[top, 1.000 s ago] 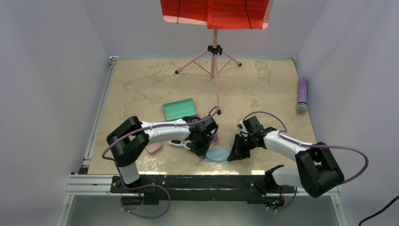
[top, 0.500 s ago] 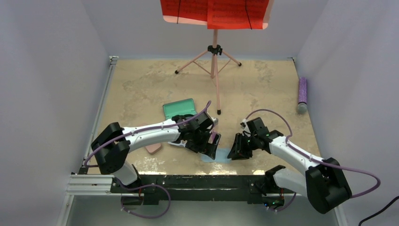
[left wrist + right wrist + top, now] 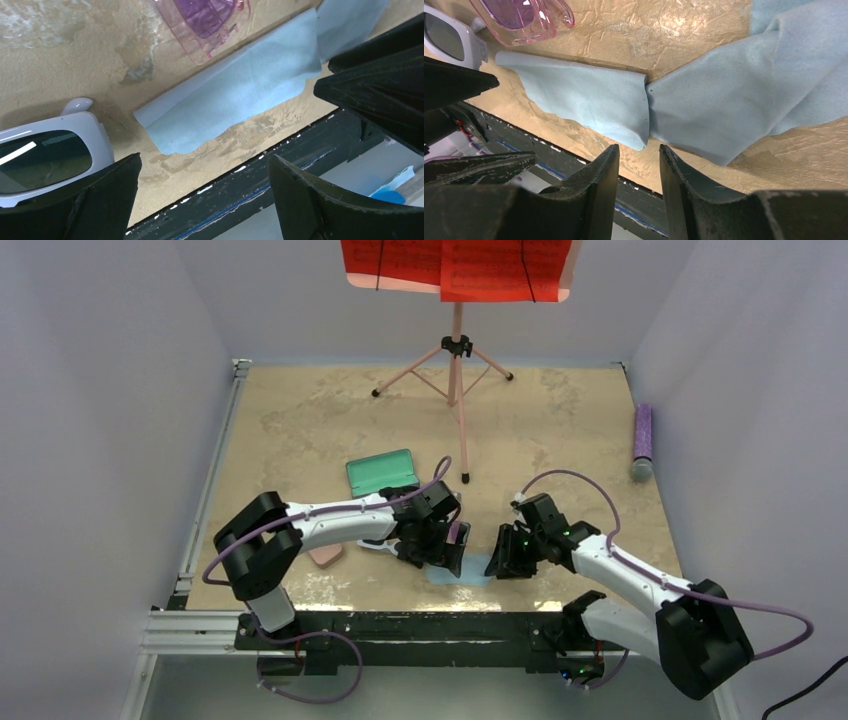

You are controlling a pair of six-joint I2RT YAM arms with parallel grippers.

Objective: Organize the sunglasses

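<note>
The white sunglasses (image 3: 45, 160) with dark lenses lie on the sandy table just left of my left gripper (image 3: 205, 165), which is wide open with nothing between its fingers. The pink-purple sunglasses (image 3: 205, 20) lie beyond a light blue cloth (image 3: 235, 95) spread flat near the table's front edge. My right gripper (image 3: 639, 148) hovers over the near edge of that cloth (image 3: 589, 100), its jaws a little apart and empty. From above, the left gripper (image 3: 445, 545) and right gripper (image 3: 505, 555) face each other over the cloth (image 3: 468, 574).
A green case (image 3: 382, 472) lies behind the left arm and a pink case (image 3: 325, 556) beside its forearm. A pink music stand (image 3: 457, 360) stands at the back. A purple cylinder (image 3: 642, 440) lies at the right edge. The black front rail (image 3: 420, 625) runs just below the cloth.
Both grippers have opened, the left one wide and the right one a little. The left arm shifted slightly right toward the cloth, which now lies free on the table.
</note>
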